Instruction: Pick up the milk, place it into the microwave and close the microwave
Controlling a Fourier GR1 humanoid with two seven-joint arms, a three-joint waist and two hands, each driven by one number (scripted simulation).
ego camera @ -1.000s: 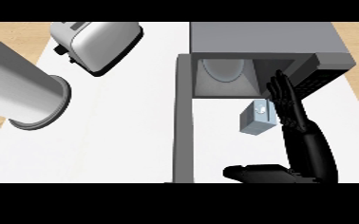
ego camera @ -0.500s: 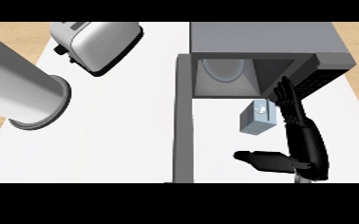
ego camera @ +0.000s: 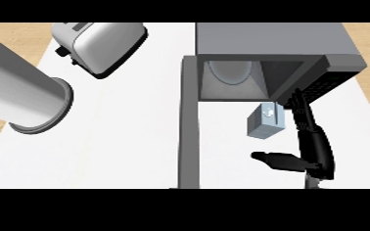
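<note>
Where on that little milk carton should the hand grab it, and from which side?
Probably its flat side walls, below the capped top, coming from the right: the milk carton stands upright, the right hand is open just beside it there, and the microwave door stands open on its left.

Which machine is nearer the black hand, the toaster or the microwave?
The microwave, top right: the right hand reaches almost to its open front. The toaster stands far off, top left.
</note>
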